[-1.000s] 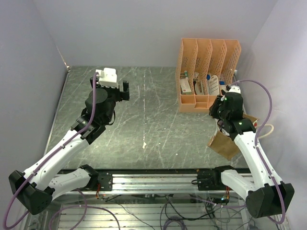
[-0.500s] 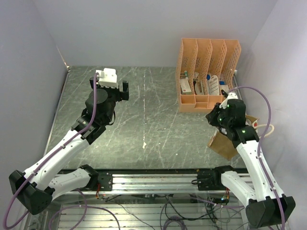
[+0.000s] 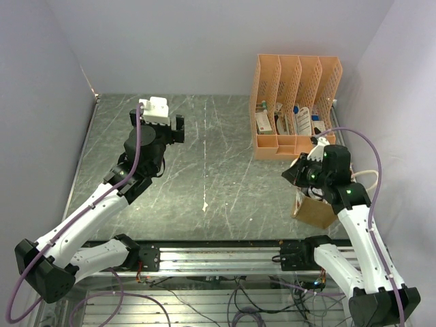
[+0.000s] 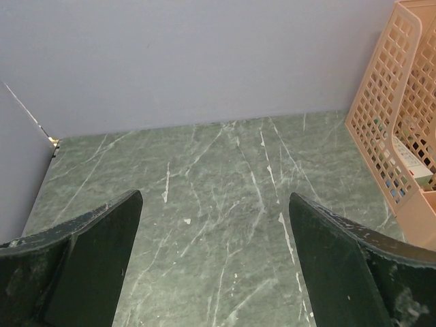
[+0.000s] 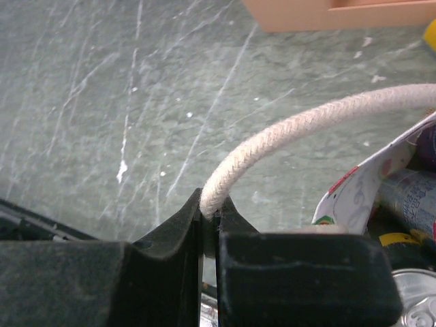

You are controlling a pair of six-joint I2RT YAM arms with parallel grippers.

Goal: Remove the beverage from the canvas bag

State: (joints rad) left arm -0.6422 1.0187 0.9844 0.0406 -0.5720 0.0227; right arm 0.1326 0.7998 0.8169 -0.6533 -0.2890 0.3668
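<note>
Right gripper (image 5: 210, 212) jaws pinched together on white rope handle (image 5: 306, 122), no gap visible. Handle arcs up and right from the jaws to the canvas bag (image 3: 315, 211). Bag sits directly under and right of the gripper (image 3: 300, 174), mouth facing up toward it, body roughly upright; exact tilt unclear. Printed can (image 5: 412, 197) lies inside the mouth, long axis running away to the right. Peach file organizer (image 3: 296, 102) stands beyond the gripper. Left gripper (image 4: 214, 197) far left, fingers wide apart, holding nothing, over green table (image 4: 225, 163).
</note>
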